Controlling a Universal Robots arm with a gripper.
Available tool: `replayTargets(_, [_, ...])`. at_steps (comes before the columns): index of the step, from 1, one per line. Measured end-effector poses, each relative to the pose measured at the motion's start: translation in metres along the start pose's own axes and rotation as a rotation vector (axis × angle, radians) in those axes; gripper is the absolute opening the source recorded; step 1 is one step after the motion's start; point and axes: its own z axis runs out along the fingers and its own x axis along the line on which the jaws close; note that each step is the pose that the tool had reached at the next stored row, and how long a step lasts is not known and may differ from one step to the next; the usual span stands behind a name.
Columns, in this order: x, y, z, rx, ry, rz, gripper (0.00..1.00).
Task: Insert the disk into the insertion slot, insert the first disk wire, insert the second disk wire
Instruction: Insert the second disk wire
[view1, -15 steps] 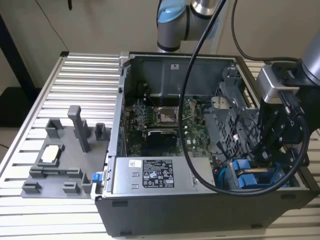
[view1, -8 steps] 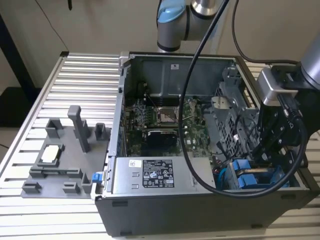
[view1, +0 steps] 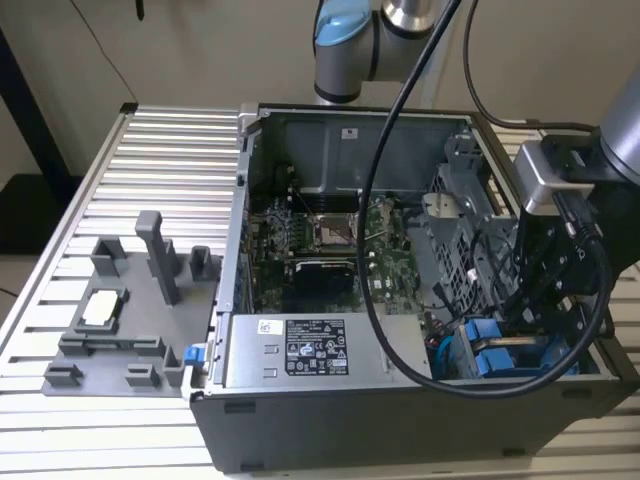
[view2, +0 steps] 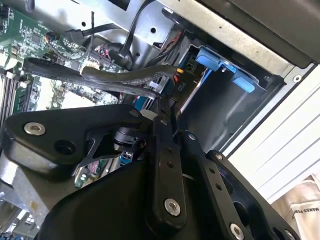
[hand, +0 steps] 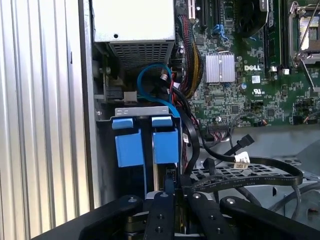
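Note:
Two blue carrier fronts (view1: 488, 348) sit side by side in the insertion slot (hand: 145, 111), the grey metal cage at the case's corner. The disk (hand: 165, 145) is the front on the motherboard side, pushed in beside the other carrier (hand: 129, 147). My gripper (hand: 172, 184) hangs just behind the disk, low in the case at the exterior view's right (view1: 525, 330). Its fingers are pressed together on the end of a flat black disk wire (hand: 260, 176). In the second wrist view that wire (view2: 100, 75) runs across the board to the gripper (view2: 163, 102).
The silver power supply box (view1: 300, 350) with a sticker lies beside the cage. The green motherboard (view1: 330, 240) fills the case floor, with a cable bundle (hand: 190, 55) and a thin blue cable (hand: 150, 75) near the cage. A grey fixture (view1: 120, 320) stands on the slatted table.

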Motion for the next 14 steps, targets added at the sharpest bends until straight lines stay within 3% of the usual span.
replayTargets(7, [0.0, 0.0, 0.0005, 0.0, -0.0006, 0.0, 0.18])
replayTargets(8, [0.0, 0.0, 0.0005, 0.0, -0.0005, 0.0, 0.24])
replayTargets(9, [0.0, 0.0, 0.0002, 0.0, -0.0004, 0.0, 0.24])
replayTargets(11, [-0.0003, 0.0002, -0.0042, -0.0005, -0.0017, 0.0, 0.24])
replayTargets(14, [-0.0011, 0.0007, -0.0162, -0.001, -0.0022, 0.0, 0.24])
